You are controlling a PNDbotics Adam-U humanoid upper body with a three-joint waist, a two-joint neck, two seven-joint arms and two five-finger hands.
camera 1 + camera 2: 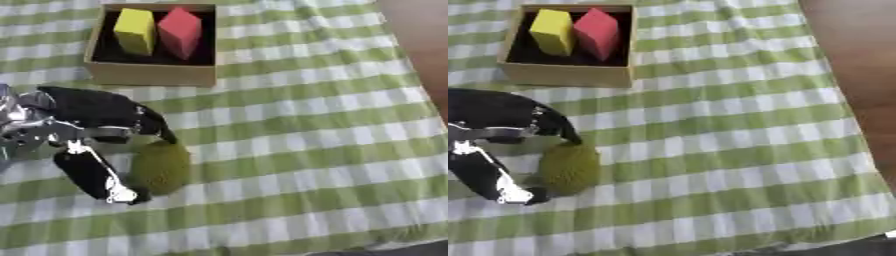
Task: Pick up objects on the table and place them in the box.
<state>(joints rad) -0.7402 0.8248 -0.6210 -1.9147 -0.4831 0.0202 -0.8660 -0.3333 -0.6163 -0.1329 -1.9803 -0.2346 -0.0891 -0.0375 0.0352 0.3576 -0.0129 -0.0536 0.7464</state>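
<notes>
The robot's left hand (96, 145) curls around a round, fuzzy olive-green object (160, 167) lying on the green-and-white checked cloth (306, 125), apparently to lift it toward the open cardboard box (153, 75), which already holds yellow (136, 31) and red blocks (180, 31).

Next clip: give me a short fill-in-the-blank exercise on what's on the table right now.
1. The open cardboard box holds a yellow block and a ____ block.
2. The robot's ____ hand curls around the round olive-green object.
3. That object lies on a green-and-white ____ cloth.

Missing: red; left; checked
</notes>
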